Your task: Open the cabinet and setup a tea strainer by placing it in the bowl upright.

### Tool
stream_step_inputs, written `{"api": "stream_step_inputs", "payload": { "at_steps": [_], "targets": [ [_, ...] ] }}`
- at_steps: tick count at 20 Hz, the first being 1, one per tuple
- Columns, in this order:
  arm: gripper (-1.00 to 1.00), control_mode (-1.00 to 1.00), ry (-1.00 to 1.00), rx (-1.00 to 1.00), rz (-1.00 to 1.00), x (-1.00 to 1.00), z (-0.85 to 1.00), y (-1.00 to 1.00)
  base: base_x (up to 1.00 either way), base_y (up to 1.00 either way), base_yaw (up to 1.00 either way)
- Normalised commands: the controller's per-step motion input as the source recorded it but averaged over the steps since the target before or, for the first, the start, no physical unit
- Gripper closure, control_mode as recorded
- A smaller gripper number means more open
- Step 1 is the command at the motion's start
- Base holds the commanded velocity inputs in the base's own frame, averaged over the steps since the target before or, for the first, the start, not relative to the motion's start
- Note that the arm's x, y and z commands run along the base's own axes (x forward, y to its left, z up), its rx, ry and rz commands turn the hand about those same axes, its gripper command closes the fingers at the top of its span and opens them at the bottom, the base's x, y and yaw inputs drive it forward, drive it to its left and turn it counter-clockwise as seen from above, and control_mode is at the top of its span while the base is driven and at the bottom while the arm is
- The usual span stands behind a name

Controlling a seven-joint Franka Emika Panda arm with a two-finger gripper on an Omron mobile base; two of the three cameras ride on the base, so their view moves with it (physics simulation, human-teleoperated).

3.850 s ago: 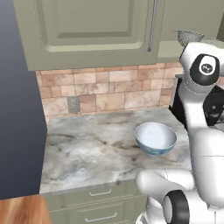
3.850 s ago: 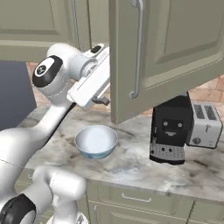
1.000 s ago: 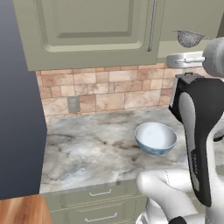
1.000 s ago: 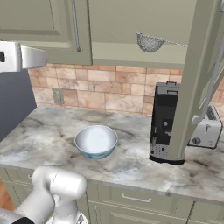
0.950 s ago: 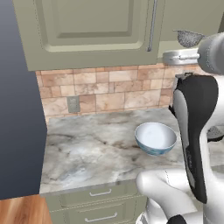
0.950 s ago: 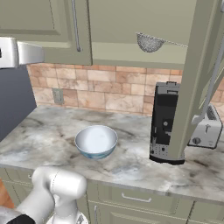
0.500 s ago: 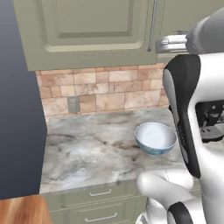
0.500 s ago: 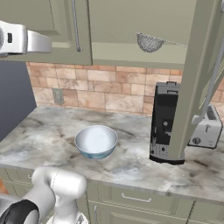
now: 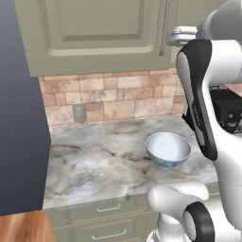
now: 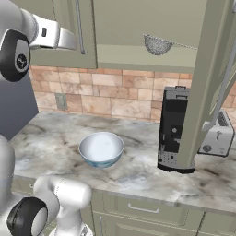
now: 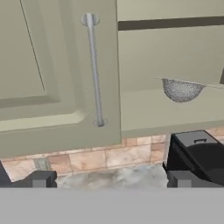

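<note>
The olive-green cabinet (image 10: pixel 133 20) has its right door (image 10: pixel 215 78) swung wide open, while its left door (image 9: pixel 94 38) is shut. On the bottom shelf inside rests the tea strainer (image 10: pixel 158 44), silvery mesh with a thin handle pointing right; the hand view shows the tea strainer (image 11: pixel 181 89) at upper right. The bowl (image 10: pixel 101 148) stands empty on the marble counter, and it also shows as the bowl (image 9: pixel 168 149). My gripper (image 11: pixel 109 181) is open and empty, held high in front of the shut door's bar handle (image 11: pixel 94 70), left of the strainer and well short of it.
A black coffee machine (image 10: pixel 173 129) stands on the counter (image 10: pixel 50 138) right of the bowl, below the strainer. A silver toaster (image 10: pixel 216 133) sits behind the open door. Low drawers (image 9: pixel 108 208) run under the counter edge. A dark tall unit (image 9: pixel 19 118) bounds the left.
The hand has swung across at cabinet height, towards the shut door's handle. The jaws stayed open. The strainer, the bowl and the doors have not moved in the last second.
</note>
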Motion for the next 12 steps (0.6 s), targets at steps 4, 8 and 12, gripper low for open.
{"api": "stream_step_inputs", "payload": {
  "at_steps": [4,8,12],
  "targets": [
    [-1.00,-1.00,0.00,0.10,0.01,0.73,0.00,0.00,0.00,0.00,0.00],
    [-1.00,-1.00,0.00,0.02,0.00,0.67,-0.02,0.02,0.00,0.00,0.00],
    [-1.00,-1.00,0.00,0.00,0.00,0.56,-0.03,0.01,0.00,0.00,0.00]
  ]
}}
